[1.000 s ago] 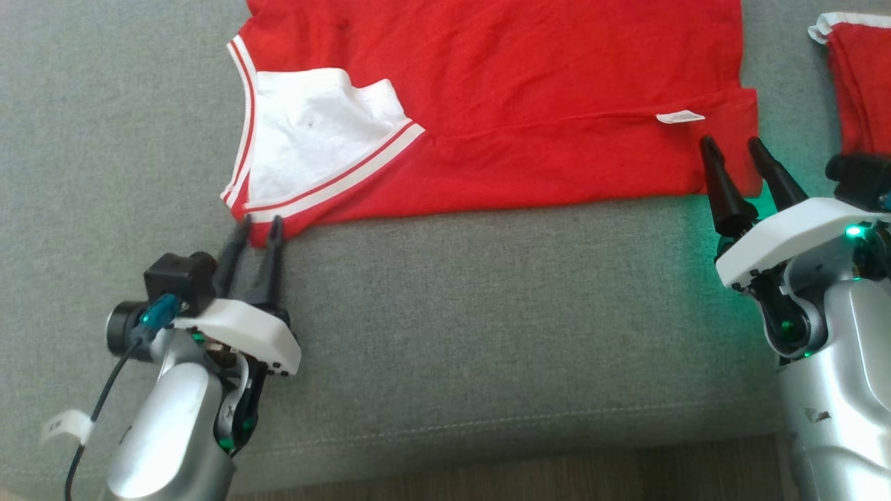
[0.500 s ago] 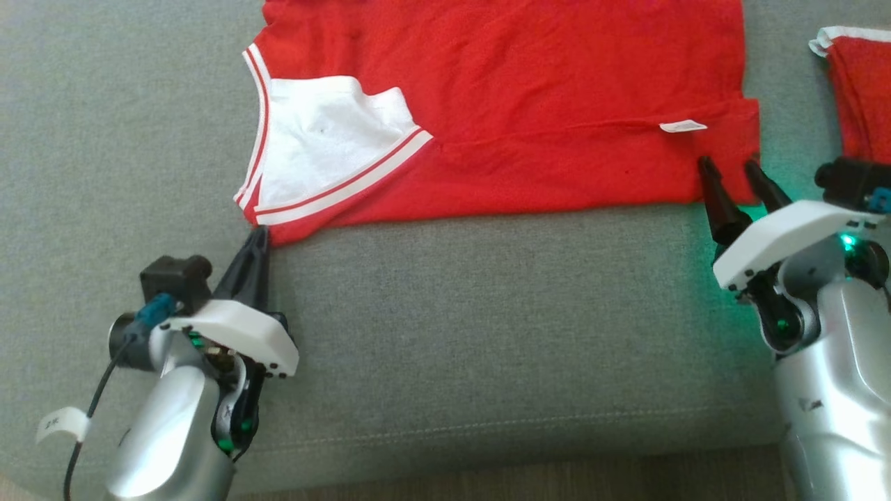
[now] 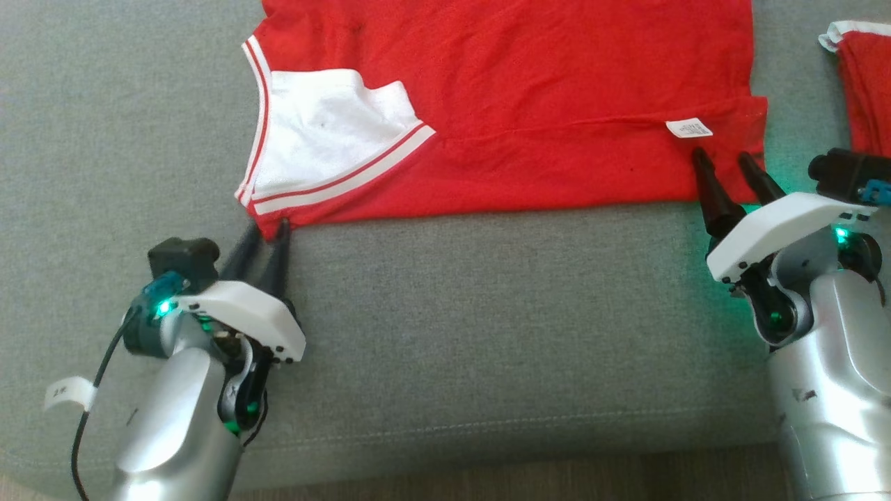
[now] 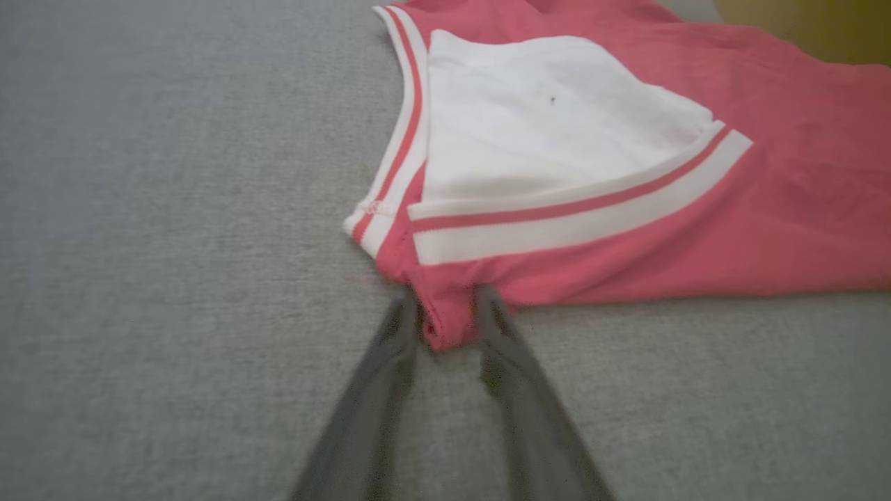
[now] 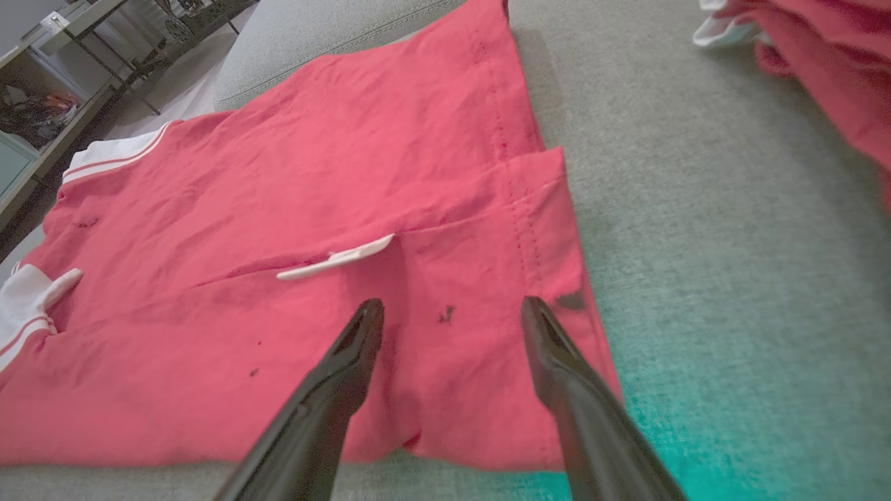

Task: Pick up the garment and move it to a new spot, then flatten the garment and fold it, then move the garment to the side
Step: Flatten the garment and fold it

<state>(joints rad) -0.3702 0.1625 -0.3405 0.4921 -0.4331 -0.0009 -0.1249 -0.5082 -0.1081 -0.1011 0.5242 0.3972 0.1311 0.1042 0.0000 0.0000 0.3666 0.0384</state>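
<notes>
**Red garment flat on cushion, both grippers at its near edge**

The garment [image 3: 529, 104] is lying spread on the grey cushion [image 3: 487, 313]. The left gripper [image 3: 267, 226] is straddling the corner below the white collar, its fingers apart with red cloth between them. The right gripper [image 3: 720, 155] is hovering, fingers wide apart, over the hem corner near the label [image 3: 689, 129]. Another red garment [image 3: 866, 90] is lying further right.

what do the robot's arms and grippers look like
The left gripper and right gripper each have two long dark tapered fingers on a white plate, silver forearms, green lights. A black cable with a white tag trails the left arm.
</notes>
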